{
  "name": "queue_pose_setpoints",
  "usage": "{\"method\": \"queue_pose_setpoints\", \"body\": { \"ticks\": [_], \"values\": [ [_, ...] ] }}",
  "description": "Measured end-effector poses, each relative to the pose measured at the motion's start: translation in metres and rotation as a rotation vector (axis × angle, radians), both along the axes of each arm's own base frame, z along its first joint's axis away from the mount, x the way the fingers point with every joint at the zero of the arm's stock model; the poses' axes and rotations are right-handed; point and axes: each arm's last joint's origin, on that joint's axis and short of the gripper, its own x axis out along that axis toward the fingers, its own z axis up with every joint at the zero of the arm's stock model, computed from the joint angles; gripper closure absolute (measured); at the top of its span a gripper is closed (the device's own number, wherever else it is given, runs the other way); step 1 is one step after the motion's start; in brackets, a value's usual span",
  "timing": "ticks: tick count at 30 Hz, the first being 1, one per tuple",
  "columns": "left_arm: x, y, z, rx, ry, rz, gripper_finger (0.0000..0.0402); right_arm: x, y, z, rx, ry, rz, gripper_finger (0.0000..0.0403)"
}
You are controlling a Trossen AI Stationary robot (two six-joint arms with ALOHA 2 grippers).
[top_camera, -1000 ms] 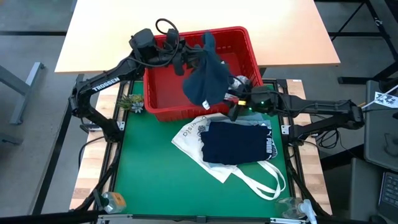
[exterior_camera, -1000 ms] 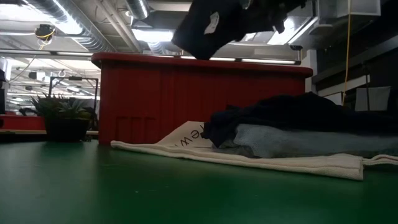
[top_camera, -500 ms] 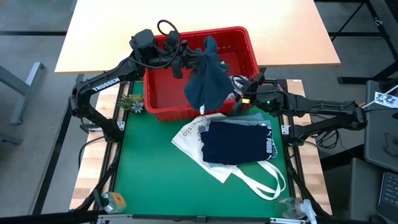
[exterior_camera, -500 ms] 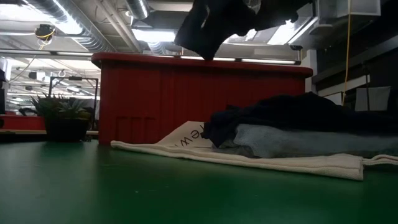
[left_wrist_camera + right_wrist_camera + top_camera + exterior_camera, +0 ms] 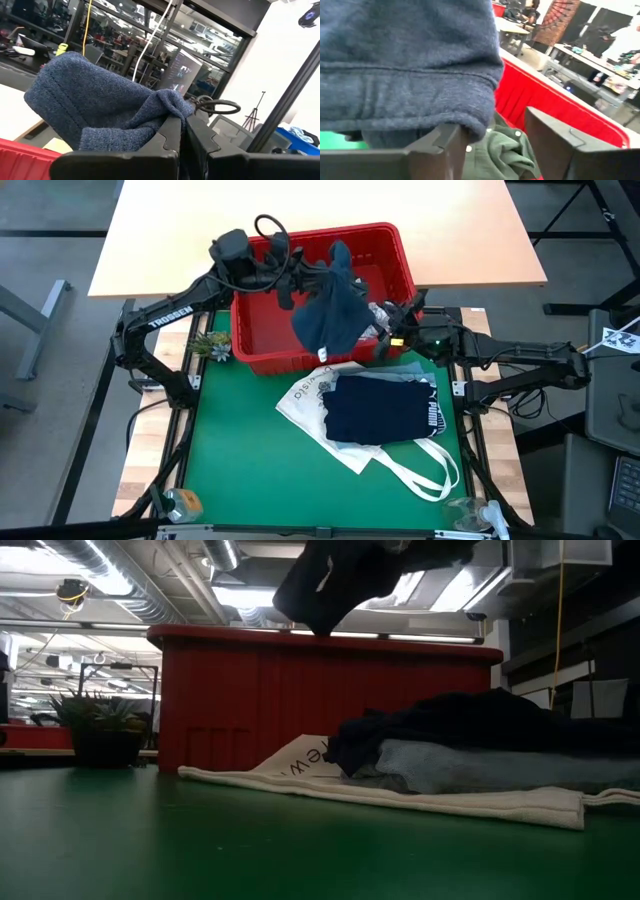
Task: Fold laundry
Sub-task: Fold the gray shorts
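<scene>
Left hand (image 5: 305, 268): clenched on a fold of the slate-blue knitted fleece garment (image 5: 332, 315), held up above the red plastic basket (image 5: 262, 330); the cloth hangs from the fingers (image 5: 172, 131) over the basket's interior.

Right hand (image 5: 385, 337): fingers (image 5: 555, 142) spread, at the basket's right front corner, one finger touching the hanging garment's hem; nothing gripped between them.

Dark olive green garment (image 5: 507, 150): lying inside the basket, beneath the right hand.

Folded navy blue garment with white lettering (image 5: 380, 410): on the green worktop (image 5: 245, 470), in front of the basket, resting on a light blue denim garment (image 5: 420, 377).

White cloth tote bag with long handles (image 5: 312, 400): under both folded garments.

Small potted plant (image 5: 212, 345): left of the basket.
</scene>
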Motion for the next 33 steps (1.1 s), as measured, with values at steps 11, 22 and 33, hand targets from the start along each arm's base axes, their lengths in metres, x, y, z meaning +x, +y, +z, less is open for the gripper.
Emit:
{"method": "queue_pose_setpoints", "body": {
  "ticks": [11, 22, 33],
  "values": [
    [0.006, -0.015, -0.001, -0.004, 0.010, -0.049, 0.0400, -0.003, 0.006, 0.000, 0.030, 0.014, 0.119, 0.0392],
    [0.022, -0.060, -0.022, -0.041, 0.212, -0.159, 0.0401, -0.069, 0.049, 0.012, 0.302, -0.038, 0.263, 0.0394],
    [0.030, -0.158, -0.038, 0.076, 0.373, -0.123, 0.0399, -0.094, 0.098, 0.014, 0.631, -0.045, 0.637, 0.0393]
  ]
}}
